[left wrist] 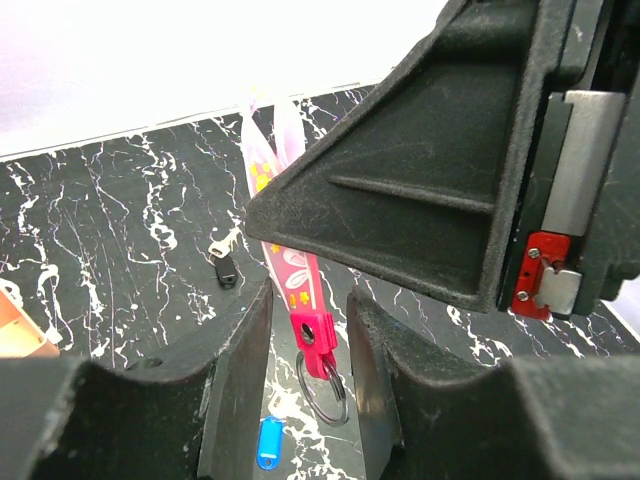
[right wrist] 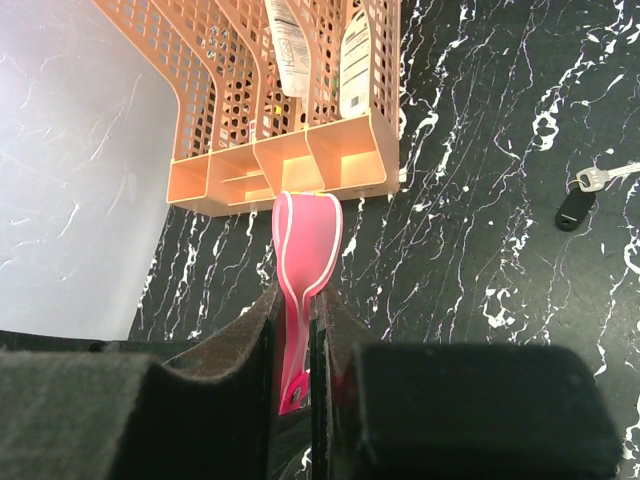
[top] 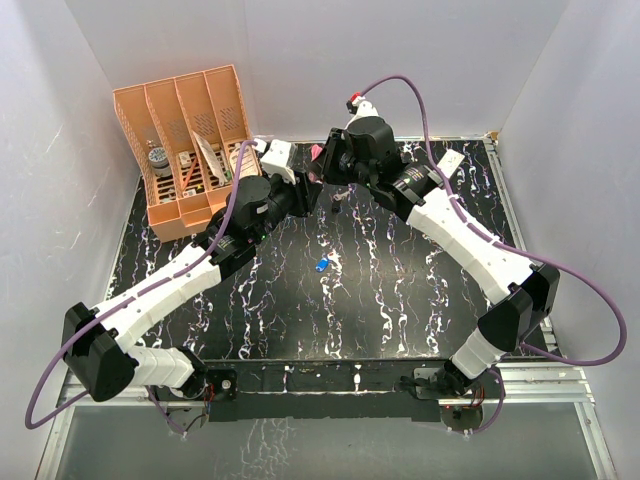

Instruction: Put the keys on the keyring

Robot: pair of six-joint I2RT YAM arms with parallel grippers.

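right gripper (right wrist: 293,340) pinches keyring (right wrist: 305,235) before orange organizer (right wrist: 345,150).

Bright diffuse overhead light is giving soft shadows; wrist cams' near fgnd is blurring; far wall (left wrist: 150,60) is blowing out.

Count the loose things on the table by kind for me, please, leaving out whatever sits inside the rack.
Keys: 2 (blue key, black key)
Keyring: 1 (pink keyring, lifted off the table)
Rack: 1 (orange rack)
Total: 4
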